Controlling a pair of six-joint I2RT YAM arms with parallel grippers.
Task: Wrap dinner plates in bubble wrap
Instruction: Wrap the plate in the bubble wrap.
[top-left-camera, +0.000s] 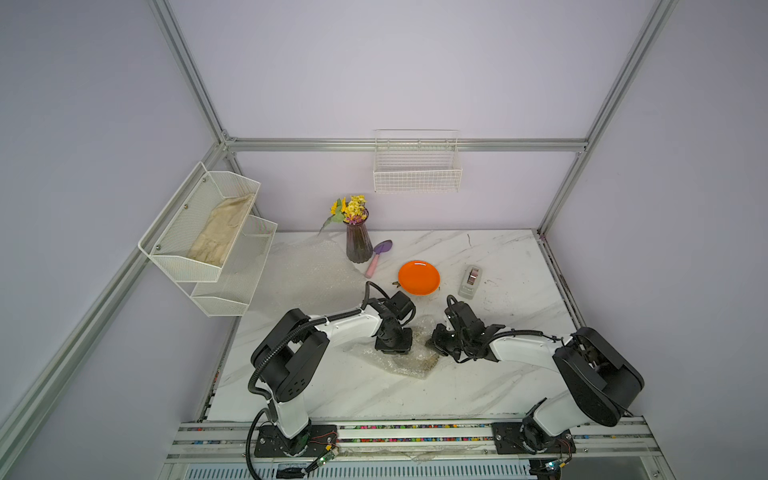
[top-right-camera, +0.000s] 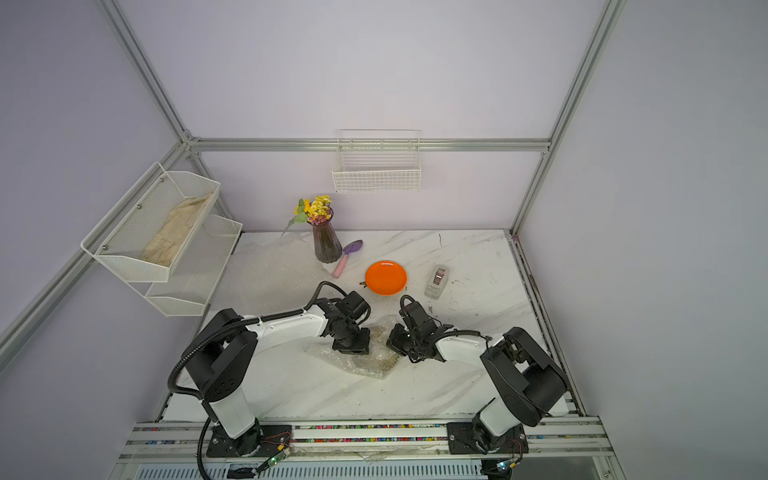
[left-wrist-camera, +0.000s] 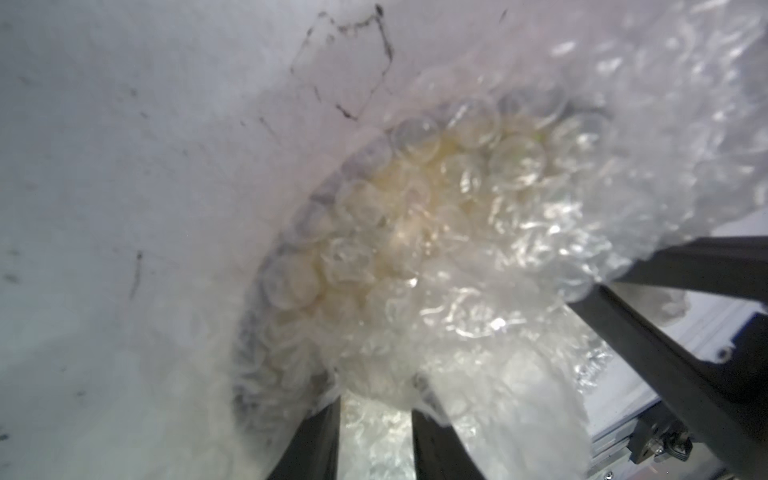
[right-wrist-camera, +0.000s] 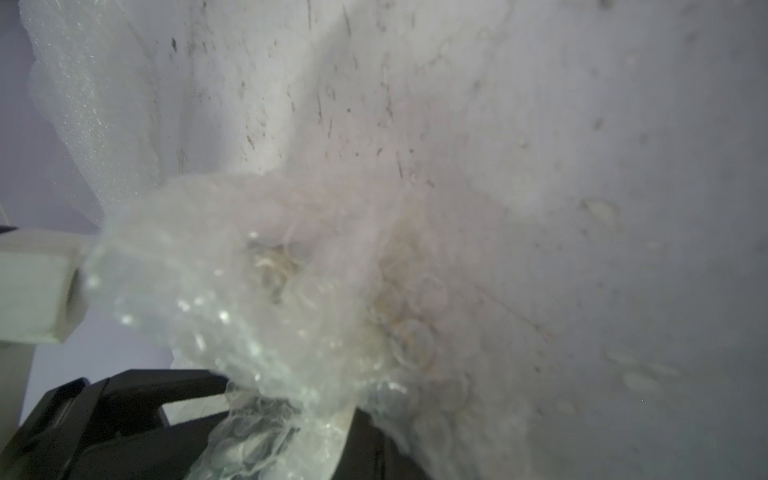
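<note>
A yellowish plate (top-left-camera: 420, 360) (left-wrist-camera: 399, 216) lies under crinkly clear bubble wrap (top-left-camera: 409, 365) (top-right-camera: 370, 361) near the table's middle front. Its colour and curved, greyish rim show through the bubbles. My left gripper (top-left-camera: 392, 348) (left-wrist-camera: 376, 409) points down on the bundle's left side; its jaws stand a little apart, with a fold of wrap in the gap and over the tips. My right gripper (top-left-camera: 437, 343) (right-wrist-camera: 340, 436) is at the bundle's right side, shut on a pulled-up edge of the wrap (right-wrist-camera: 257, 316). A plain orange plate (top-left-camera: 419, 277) (top-right-camera: 385, 277) sits bare behind both grippers.
A flat bubble wrap sheet (top-left-camera: 307, 274) lies at the back left. Beside it are a vase of flowers (top-left-camera: 358, 245) and a purple trowel (top-left-camera: 378, 257). A grey tape dispenser (top-left-camera: 470, 281) stands right of the orange plate. Wire shelves (top-left-camera: 208, 241) hang on the left wall.
</note>
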